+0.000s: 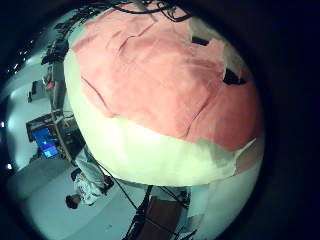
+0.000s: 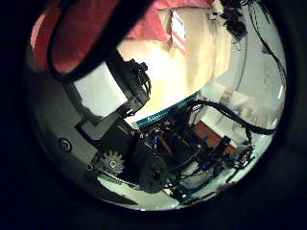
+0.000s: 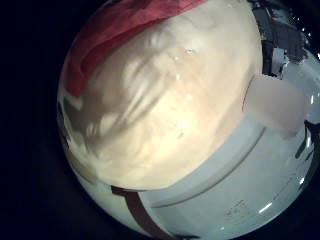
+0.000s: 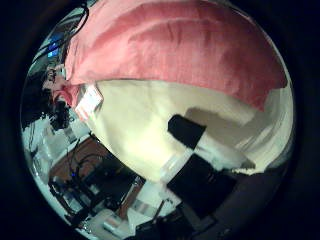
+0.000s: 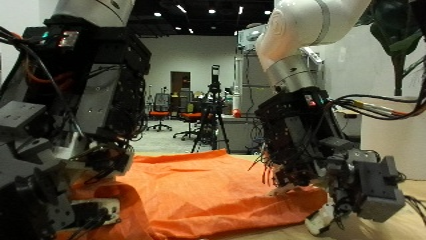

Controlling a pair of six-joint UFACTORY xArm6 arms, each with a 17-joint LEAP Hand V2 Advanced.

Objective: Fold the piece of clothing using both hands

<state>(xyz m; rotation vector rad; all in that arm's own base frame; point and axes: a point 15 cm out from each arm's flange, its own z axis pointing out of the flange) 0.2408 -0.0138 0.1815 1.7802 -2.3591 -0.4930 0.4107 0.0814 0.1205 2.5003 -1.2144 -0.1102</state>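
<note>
1. On the pale table (image 5: 400, 215), seen from the fixed camera, an orange-red garment (image 5: 200, 190) lies spread out, reaching from the left hand (image 5: 60, 205) across to the right hand (image 5: 340, 190).
2. Both arms hang down from above, so the hand at the garment's near corner is the left one and the hand at its far edge is the right.
3. From where I stand, the left hand sits low at the cloth's edge, but I cannot tell whether its fingers are curled on fabric or merely resting there.
4. I cannot tell how the right hand's fingers stand either; it sits just beside the garment's edge, and no fold of cloth shows plainly between them.
5. To my eye the step is taking hold of opposite edges. It would go best if each hand pinches only the top layer, near a corner, and both lift evenly so the fold line stays straight.
6. The garment looks thin and soft, with shallow wrinkles; its surface is mostly flat, and one edge curves over the table (image 1: 150, 150) in the palm views.
</note>
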